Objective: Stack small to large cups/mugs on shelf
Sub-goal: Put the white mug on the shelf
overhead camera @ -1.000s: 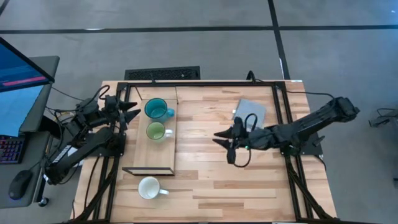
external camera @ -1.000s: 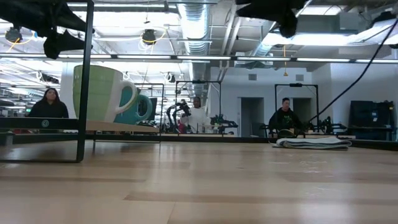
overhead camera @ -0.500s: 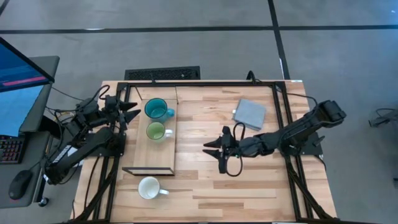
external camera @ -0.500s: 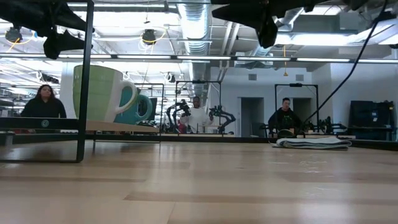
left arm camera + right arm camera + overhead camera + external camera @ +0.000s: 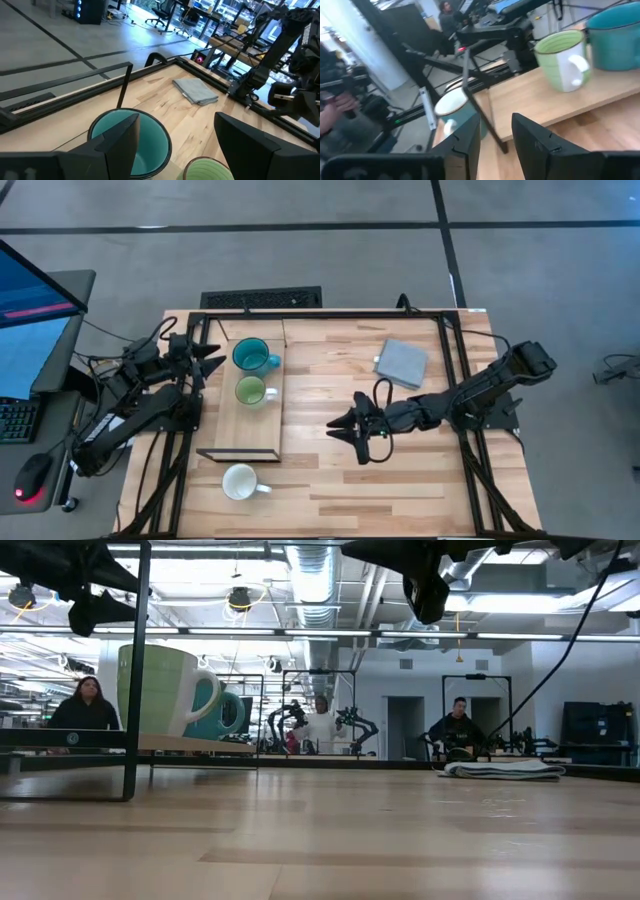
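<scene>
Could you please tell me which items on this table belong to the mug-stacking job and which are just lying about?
Part of the job:
- large teal mug, on the shelf
- smaller light green mug, on the shelf beside it
- white mug, on the tabletop, off the shelf
- long light-wood shelf

Just lying about:
- flat grey square pad

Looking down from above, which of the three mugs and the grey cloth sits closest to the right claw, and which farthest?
From the right gripper, mid-table in the high view:
1. Grey cloth, behind it on the right.
2. Light green mug, on the shelf; too close to the cloth to call firmly.
3. White mug, on the table's front left.
4. Teal mug, at the shelf's far end.
</scene>
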`<state>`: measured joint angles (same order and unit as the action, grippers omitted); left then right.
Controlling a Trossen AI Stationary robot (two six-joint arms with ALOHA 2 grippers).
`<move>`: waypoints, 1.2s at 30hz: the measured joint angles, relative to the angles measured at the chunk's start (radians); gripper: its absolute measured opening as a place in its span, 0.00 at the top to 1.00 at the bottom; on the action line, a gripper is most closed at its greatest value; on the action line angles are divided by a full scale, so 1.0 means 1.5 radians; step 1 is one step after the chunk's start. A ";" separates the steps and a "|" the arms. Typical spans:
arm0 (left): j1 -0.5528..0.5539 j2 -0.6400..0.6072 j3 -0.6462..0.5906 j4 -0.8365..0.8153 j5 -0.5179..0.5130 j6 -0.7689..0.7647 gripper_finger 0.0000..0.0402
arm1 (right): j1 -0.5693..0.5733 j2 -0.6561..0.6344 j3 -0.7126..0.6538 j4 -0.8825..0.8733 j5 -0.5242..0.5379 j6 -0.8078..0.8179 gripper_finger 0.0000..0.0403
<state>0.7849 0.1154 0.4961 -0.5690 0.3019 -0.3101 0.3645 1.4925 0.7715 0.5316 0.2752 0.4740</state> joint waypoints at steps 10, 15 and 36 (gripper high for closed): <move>0.000 0.000 0.000 -0.001 0.000 0.001 0.38 | 0.000 0.000 0.000 0.007 -0.064 0.115 0.67; 0.000 0.000 0.000 -0.010 0.000 -0.007 0.38 | -0.003 0.000 0.001 0.020 -0.063 0.081 0.67; 0.000 0.000 0.000 -0.065 0.010 -0.001 0.38 | 0.054 0.219 0.221 0.025 -0.076 -0.146 0.67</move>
<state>0.7849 0.1154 0.4961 -0.6670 0.3164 -0.3115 0.4450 1.8209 1.1037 0.5689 0.1606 0.2547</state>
